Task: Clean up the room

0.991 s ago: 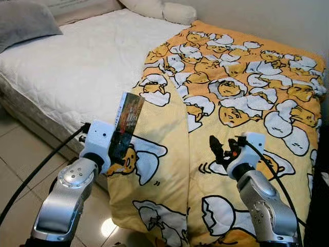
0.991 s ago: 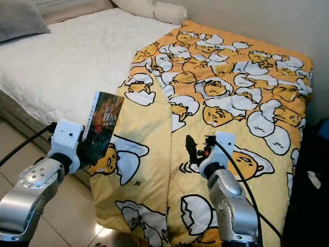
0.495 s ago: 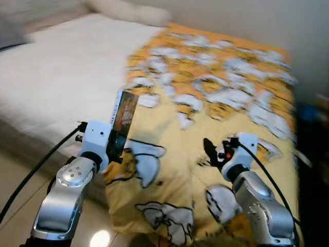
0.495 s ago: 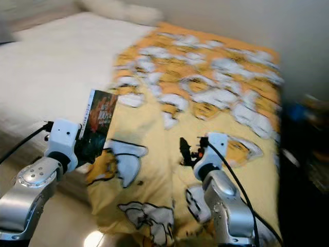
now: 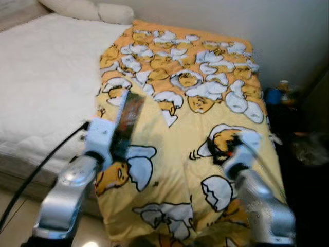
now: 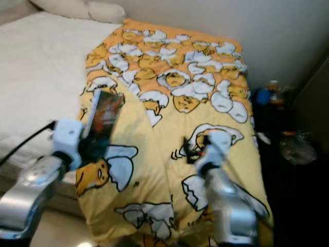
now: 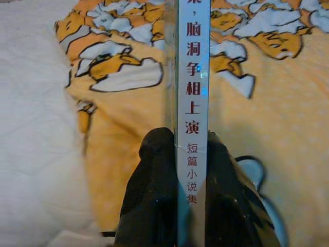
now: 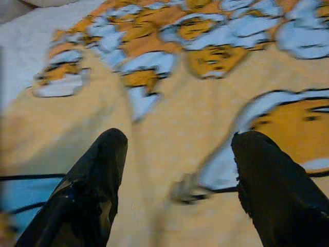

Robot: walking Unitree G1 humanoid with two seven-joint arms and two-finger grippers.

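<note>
Left gripper [image 7: 186, 170] clamped on a thin book [image 5: 127, 122], both black fingers [image 7: 154, 180] pressing its two faces near the lower end, spine facing the wrist camera with dark red Chinese characters running down it. Book stands upright, slightly tilted, cover dark with reddish print, held in the air above the near edge of the bed [image 5: 46, 82]. Just beyond and below the gripper lies a yellow blanket [image 5: 180, 113] printed with egg-yolk cartoon figures, spread over the right half of the bed and draping off the near edge toward the floor. On the far side of the left gripper, away from the right arm, bare white quilted mattress. White pillows [image 5: 87, 9] at the head of the bed, well beyond both grippers.

Right gripper [image 8: 175, 175] fingers wide apart, holding nothing, hovering over the blanket. Through the gap between its fingers: yellow blanket with one large yolk figure outlined in black. Right arm blurred in the head views; gripper itself hard to make out there, roughly level with the left one and well apart from the book.

Off to the right arm's outer side, past the blanket edge, a dark area beside the bed with a blue object [image 5: 272, 95] and other small clutter, too blurred to identify. Plain light wall behind the bed.
</note>
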